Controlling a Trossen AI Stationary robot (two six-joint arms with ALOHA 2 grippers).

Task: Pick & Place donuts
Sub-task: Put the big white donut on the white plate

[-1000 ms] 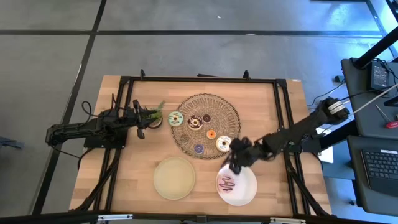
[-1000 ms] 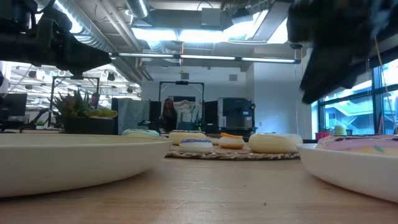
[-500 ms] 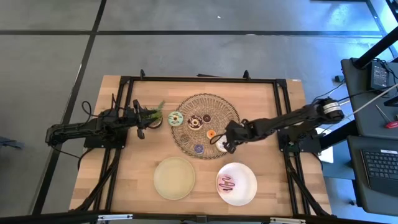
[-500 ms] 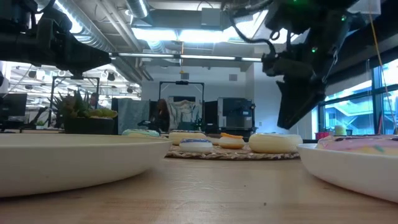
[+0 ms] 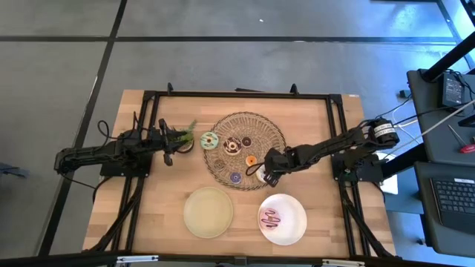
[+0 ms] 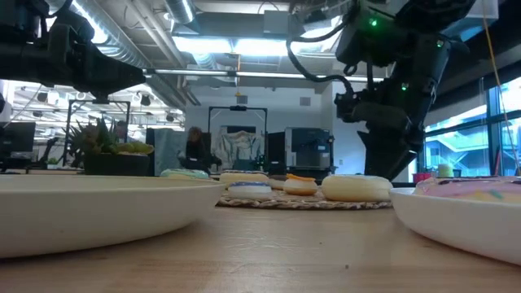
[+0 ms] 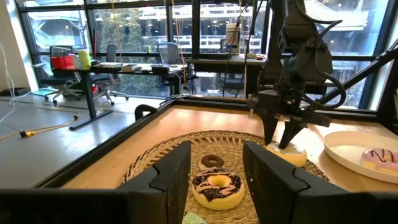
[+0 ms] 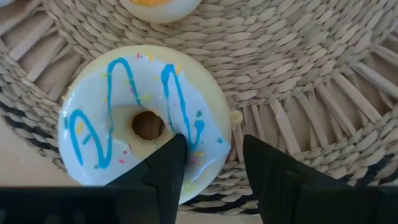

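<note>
On the woven mat (image 5: pixel 249 144), white donut (image 8: pixel 144 118) flat, hole upward, under the open right tool (image 5: pixel 266 175).

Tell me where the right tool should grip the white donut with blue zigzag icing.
Grip the white donut across one side of its ring, from straight above: it lies flat on the woven mat's edge, and the open right tool already has one finger at the hole, the other outside the rim.

Under my right gripper (image 8: pixel 208 165), matt dark plastic fingers (image 8: pixel 165 168), sits a glossy white-iced donut (image 8: pixel 140 118) on a rough woven wicker mat (image 8: pixel 298 81). Smooth pale wood table (image 5: pixel 163 200); smooth, slightly shiny plates (image 5: pixel 208 212).
</note>
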